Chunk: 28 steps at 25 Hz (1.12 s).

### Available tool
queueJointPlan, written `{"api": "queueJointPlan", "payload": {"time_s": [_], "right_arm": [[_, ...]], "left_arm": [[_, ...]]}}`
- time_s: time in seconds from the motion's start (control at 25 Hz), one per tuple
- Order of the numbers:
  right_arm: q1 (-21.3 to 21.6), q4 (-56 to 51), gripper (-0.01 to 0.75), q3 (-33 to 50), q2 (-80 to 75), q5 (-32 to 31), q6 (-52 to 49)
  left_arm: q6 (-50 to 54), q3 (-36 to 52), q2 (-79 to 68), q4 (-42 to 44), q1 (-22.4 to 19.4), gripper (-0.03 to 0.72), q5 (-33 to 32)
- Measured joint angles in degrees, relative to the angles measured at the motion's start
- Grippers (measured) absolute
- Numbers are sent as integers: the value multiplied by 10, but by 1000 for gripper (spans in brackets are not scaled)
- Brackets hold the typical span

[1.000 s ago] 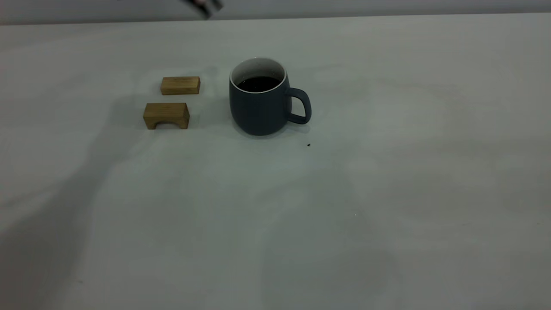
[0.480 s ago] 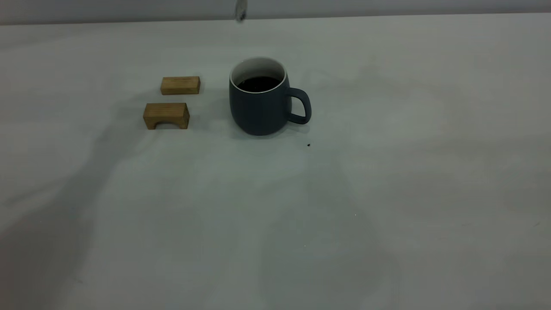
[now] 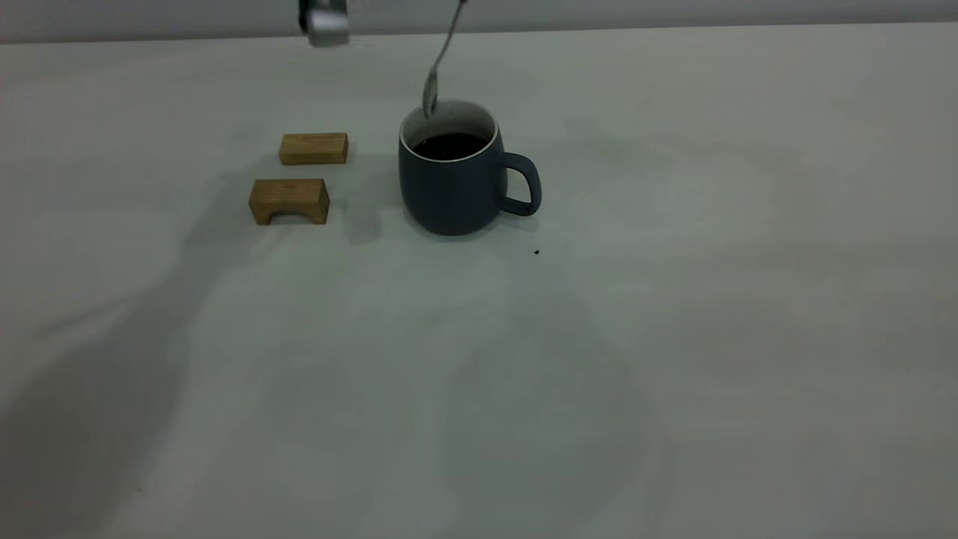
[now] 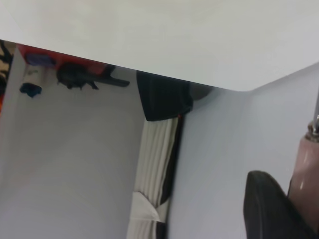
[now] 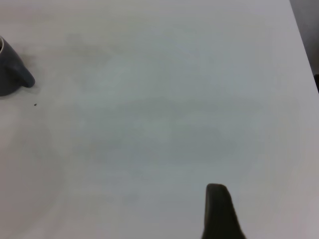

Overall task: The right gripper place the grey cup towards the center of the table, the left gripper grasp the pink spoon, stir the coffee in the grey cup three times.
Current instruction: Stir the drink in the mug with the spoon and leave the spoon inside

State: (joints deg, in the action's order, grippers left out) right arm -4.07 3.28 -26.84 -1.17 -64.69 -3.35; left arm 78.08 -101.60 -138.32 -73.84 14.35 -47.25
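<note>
The grey cup stands upright on the table, its handle toward the right, with dark coffee inside. The pink spoon hangs tilted from above the exterior view's top edge. Its metal neck slants down and its bowl is at the cup's far rim, above the coffee. In the left wrist view my left gripper is shut on the spoon's pink handle. A silver part of the left arm shows at the top. My right gripper hovers over bare table, well off from the cup.
Two tan wooden blocks lie left of the cup: a flat one and an arched one. A tiny dark speck sits just in front of the handle. The table's far edge runs behind the cup.
The spoon has come down from the top edge, and its bowl has reached the cup's far rim. The left arm's silver part has come into view. Cup and blocks have not moved.
</note>
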Motion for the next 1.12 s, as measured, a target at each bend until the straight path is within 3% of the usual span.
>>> {"api": "queueJointPlan", "payload": {"time_s": [0.32, 0.48, 0.76, 0.92, 1.12], "right_arm": [[0, 0, 520, 0, 0, 0, 0], [0, 0, 520, 0, 0, 0, 0], [0, 0, 520, 0, 0, 0, 0], [0, 0, 520, 0, 0, 0, 0], [0, 0, 520, 0, 0, 0, 0]], "left_arm": [[-134, -2, -74, -133, 0, 124, -13], [-126, -5, -78, -115, -1, 124, -46], [-64, -6, -78, -39, -25, 124, -46], [-80, -7, -79, -48, -33, 124, -12], [-151, -21, -97, -125, -18, 124, -1]]}}
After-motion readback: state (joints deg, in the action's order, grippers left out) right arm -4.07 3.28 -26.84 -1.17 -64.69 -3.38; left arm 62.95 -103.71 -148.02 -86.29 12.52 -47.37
